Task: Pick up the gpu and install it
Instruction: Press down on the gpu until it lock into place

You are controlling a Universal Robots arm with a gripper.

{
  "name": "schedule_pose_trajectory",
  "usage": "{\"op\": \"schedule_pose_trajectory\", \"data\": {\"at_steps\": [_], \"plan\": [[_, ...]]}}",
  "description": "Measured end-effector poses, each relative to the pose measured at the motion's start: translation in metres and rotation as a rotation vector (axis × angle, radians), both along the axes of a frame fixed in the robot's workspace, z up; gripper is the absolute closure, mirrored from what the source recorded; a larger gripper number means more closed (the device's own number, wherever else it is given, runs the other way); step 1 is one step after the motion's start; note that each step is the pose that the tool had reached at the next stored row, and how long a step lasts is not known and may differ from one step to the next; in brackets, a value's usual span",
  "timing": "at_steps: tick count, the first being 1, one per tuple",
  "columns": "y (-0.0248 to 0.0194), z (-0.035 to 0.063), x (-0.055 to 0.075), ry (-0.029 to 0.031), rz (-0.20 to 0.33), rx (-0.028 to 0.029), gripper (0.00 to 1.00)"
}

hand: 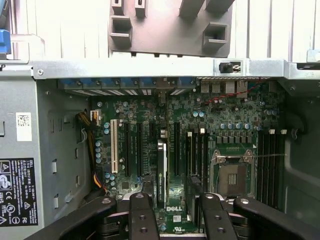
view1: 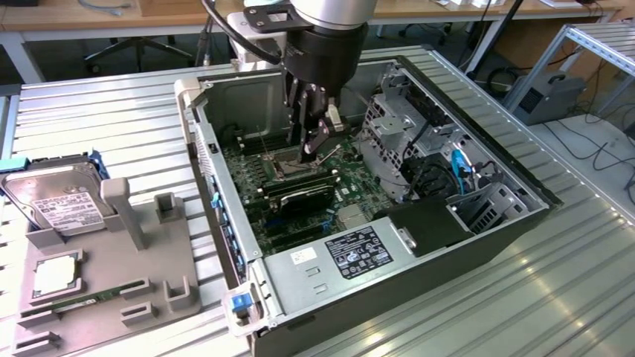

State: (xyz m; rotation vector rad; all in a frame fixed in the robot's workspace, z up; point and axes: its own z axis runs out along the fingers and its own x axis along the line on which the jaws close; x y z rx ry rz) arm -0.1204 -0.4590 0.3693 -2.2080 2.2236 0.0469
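Hovering the gripper (view1: 320,151) inside the open PC case (view1: 516,212), over the middle of the motherboard (view1: 260,178). In the wrist view its fingers (hand: 142,215) are standing apart with nothing between the pads, so I'm reading it as released and carrying nothing.

The gpu (view1: 300,199) is sitting down on the board, toward the case end where the power supply (view1: 359,251) is. From the wrist camera I'm seeing it edge-on (hand: 161,170), standing upright in a slot a few slots over from the white slot (hand: 113,146), with the bare CPU socket (hand: 231,177) well apart from it. I'm judging the pick and the placing as done; I cannot tell whether the card is fully seated or latched.

Outside the case, the grey parts fixture (view1: 109,253) is lying along the bench edge at the exterior view's left, with the silver hard drive (view1: 62,199), a CPU and a green RAM stick in it and the other holders looking vacant.
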Motion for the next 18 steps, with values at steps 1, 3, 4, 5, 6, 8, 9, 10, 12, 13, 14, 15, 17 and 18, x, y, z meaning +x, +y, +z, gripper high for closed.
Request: {"op": "schedule_pose_trajectory", "data": {"at_steps": [1, 3, 4, 5, 6, 8, 9, 10, 12, 13, 14, 15, 17, 18], "plan": [[0.0, 0.0, 0.0, 0.0, 0.0, 0.0, 0.6], [0.0, 0.0, 0.0, 0.0, 0.0, 0.0, 0.6], [0.0, 0.0, 0.0, 0.0, 0.0, 0.0, 0.6], [0.0, 0.0, 0.0, 0.0, 0.0, 0.0, 0.6], [0.0, 0.0, 0.0, 0.0, 0.0, 0.0001, 0.6], [0.0, 0.0, 0.0, 0.0, 0.0, 0.0, 0.68], [0.0, 0.0, 0.0, 0.0, 0.0, 0.0, 0.75], [0.0, 0.0, 0.0, 0.0, 0.0, 0.0, 0.8], [0.0, 0.0, 0.0, 0.0, 0.0, 0.0001, 0.89], [0.0, 0.0, 0.0, 0.0, 0.0, 0.0, 0.89], [0.0, 0.0, 0.0, 0.0, 0.0, -0.0001, 0.89], [0.0003, 0.0002, 0.002, 0.0003, 0.0, -0.0003, 0.89], [0.0005, 0.0, 0.01, 0.0, 0.0, 0.0, 0.89], [0.0005, 0.0, 0.012, 0.0001, 0.0, -0.0001, 0.89]]}}
